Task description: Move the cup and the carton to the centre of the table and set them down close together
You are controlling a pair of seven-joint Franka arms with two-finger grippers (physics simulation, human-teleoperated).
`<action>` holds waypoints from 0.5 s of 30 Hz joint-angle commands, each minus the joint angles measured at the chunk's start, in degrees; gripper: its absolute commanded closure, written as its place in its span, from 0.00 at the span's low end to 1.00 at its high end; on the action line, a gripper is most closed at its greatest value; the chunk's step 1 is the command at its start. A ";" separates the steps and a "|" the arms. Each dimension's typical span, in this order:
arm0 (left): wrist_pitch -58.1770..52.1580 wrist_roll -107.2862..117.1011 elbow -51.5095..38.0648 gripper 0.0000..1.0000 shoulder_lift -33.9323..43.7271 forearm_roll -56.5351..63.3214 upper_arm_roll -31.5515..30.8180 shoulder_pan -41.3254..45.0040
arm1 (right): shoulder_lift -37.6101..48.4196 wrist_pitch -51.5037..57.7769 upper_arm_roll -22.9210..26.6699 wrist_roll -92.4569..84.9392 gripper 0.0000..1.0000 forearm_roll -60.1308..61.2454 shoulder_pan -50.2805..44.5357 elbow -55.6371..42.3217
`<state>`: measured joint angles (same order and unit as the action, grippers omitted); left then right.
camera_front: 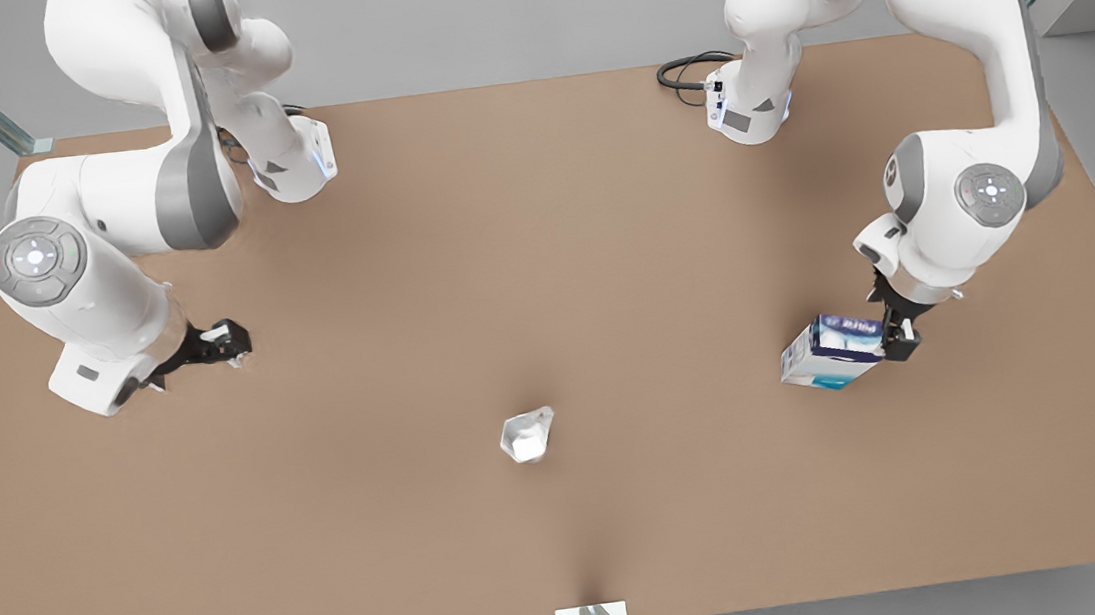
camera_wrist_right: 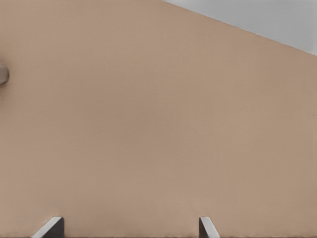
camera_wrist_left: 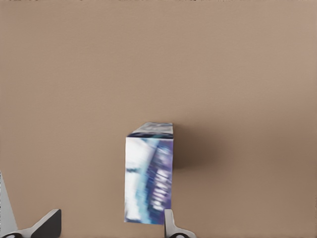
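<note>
The front view looks steeply down over the whole table (camera_front: 542,248); both wrist views face it close up.

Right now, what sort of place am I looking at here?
Probably a simulated robot test bench: a plain brown table with two arms mounted on it, just a cup and a carton, and bare grey surroundings.

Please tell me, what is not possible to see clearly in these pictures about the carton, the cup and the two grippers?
- Carton: its lettering is blurred in the left wrist view and too small in the front view.
- Left gripper: whether its fingers press the carton; the frame edge cuts them.
- Cup: upright or tipped, too small in the front view.
- Right gripper: all but the finger tips cut by the wrist view's edge.
</note>
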<state>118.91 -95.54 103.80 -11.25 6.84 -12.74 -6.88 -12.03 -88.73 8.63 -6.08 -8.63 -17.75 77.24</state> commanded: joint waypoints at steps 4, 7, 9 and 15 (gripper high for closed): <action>1.85 0.00 1.94 0.00 -0.09 0.28 0.00 0.20 | 5.52 -4.08 -11.27 3.18 0.00 -0.95 13.53 8.89; 2.73 0.09 4.05 0.00 -0.17 0.28 0.00 0.12 | 3.94 -4.34 -11.27 3.88 0.00 -0.95 13.26 8.71; 2.90 0.18 4.40 0.00 -0.97 0.19 0.00 0.20 | 2.62 -4.52 -11.18 3.79 0.00 -1.04 13.44 8.27; 4.75 0.18 4.49 0.00 -1.67 0.98 0.08 -0.24 | 2.27 -4.17 -11.10 3.79 0.00 -0.34 13.35 8.19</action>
<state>123.69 -95.36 108.33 -12.92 7.38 -12.65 -7.25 -9.76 -92.98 -2.46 -2.29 -8.84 -4.50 85.43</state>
